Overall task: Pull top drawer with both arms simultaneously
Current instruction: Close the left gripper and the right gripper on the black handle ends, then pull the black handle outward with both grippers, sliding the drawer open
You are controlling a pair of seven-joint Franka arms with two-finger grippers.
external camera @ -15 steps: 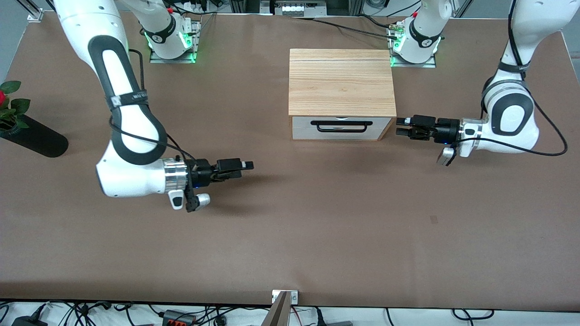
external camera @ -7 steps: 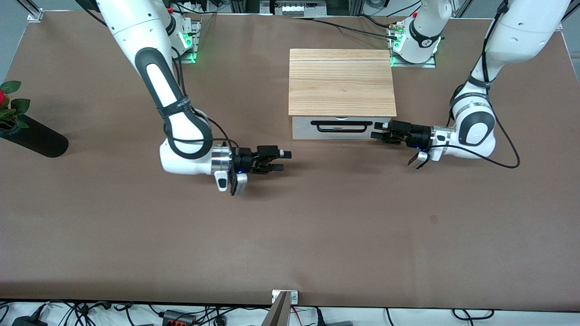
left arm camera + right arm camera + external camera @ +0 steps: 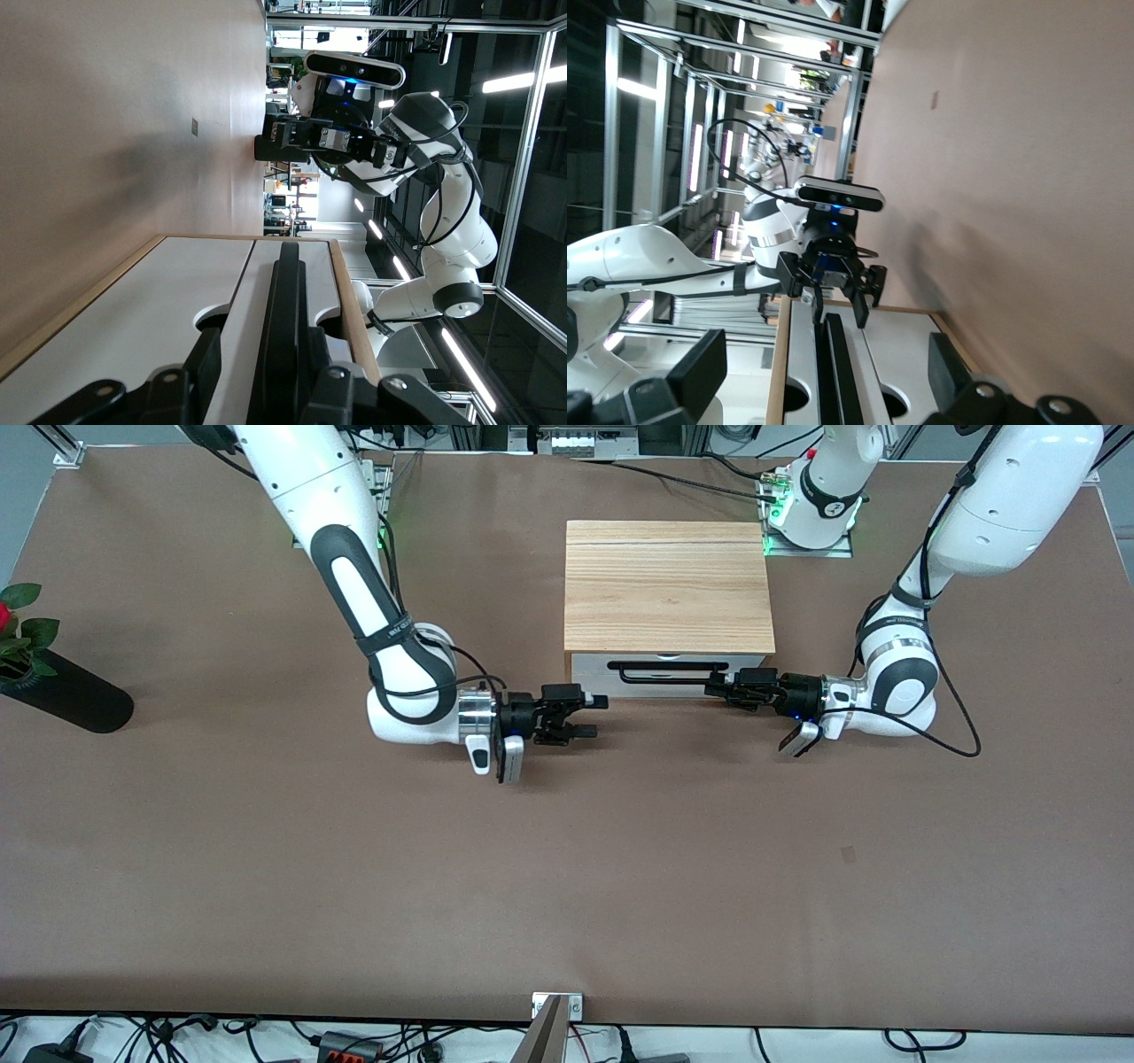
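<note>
The top drawer [image 3: 589, 666] is shut, with a white front under the wood-grain cabinet top [image 3: 669, 584]. Its long black bar handle [image 3: 664, 672] also shows in the left wrist view [image 3: 285, 292] and the right wrist view [image 3: 840, 372]. My left gripper [image 3: 716, 688] is open at the handle's end toward the left arm, one finger on each side of the bar [image 3: 266, 363]. My right gripper [image 3: 592, 717] is open and empty, well above the table just in front of the drawer's end toward the right arm [image 3: 824, 354]. It is apart from the handle.
A black vase with a red flower [image 3: 62, 691] lies at the table's edge toward the right arm's end. The arm bases [image 3: 811, 514] stand at the table's back edge. Brown table surface [image 3: 620, 850] stretches toward the front camera.
Both arms swung in toward the drawer. The left gripper came from beside the cabinet onto the handle's end. The right gripper moved across the table up to the drawer's front corner.
</note>
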